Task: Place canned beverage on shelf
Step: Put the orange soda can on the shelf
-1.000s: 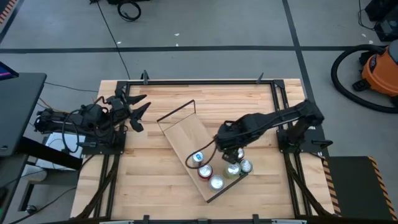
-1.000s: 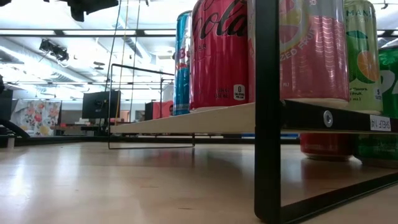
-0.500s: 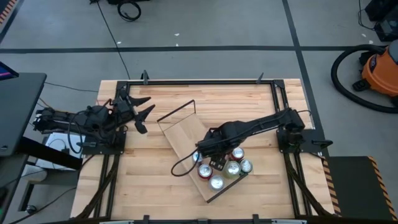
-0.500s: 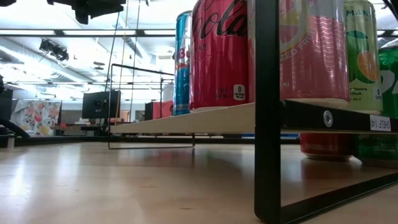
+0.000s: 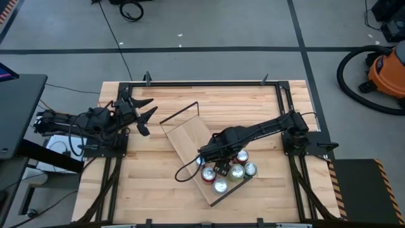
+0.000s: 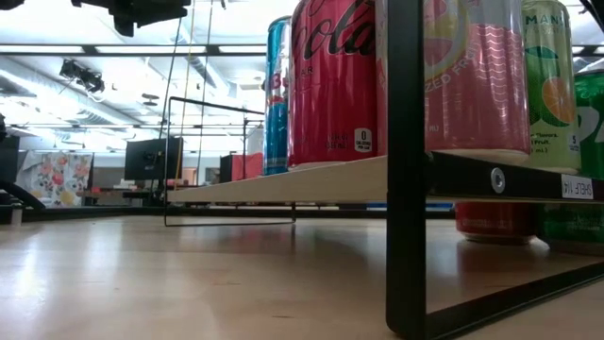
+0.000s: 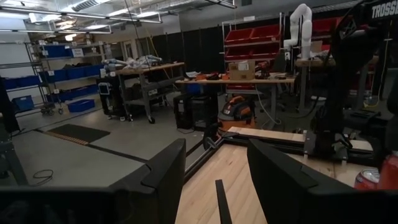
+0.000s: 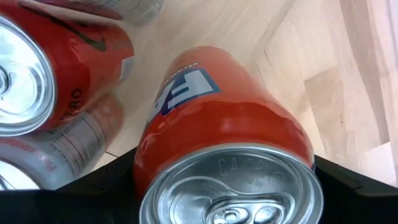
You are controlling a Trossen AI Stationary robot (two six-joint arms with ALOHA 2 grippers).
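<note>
An orange can point(image 8: 217, 118) sits between the fingers of my right gripper point(image 5: 214, 161), which is shut on it over the shelf. The shelf point(image 5: 186, 136) is a light-wood board with a dark wire frame and lies slantwise on the table. Several cans point(image 5: 236, 171) stand on its near right end; the low view shows them too point(image 6: 330, 85). The gripper hides the orange can in the high view. My left gripper point(image 5: 147, 107) is open and empty near the table's left edge. My right gripper pinches the orange can between its two fingers, on opposite sides of the can's upper wall point(image 8: 149, 165) just below the top rim. The fingers point(image 8: 102, 183) come from above, pointing down. The can's top faces the wrist; its base is hidden.
Red cans point(image 8: 37, 74) stand close beside the orange can. The board's far left half point(image 5: 183, 130) is bare. Under the shelf, in the low view, a red can point(image 6: 495, 222) stands on the table. The shelf's dark end frame point(image 6: 406, 170) stands near the low camera.
My right gripper has gone toward the table's left edge, still above the cluster of cans, where it now partly covers the blue-topped can that showed before. The standing cans have kept their places.
</note>
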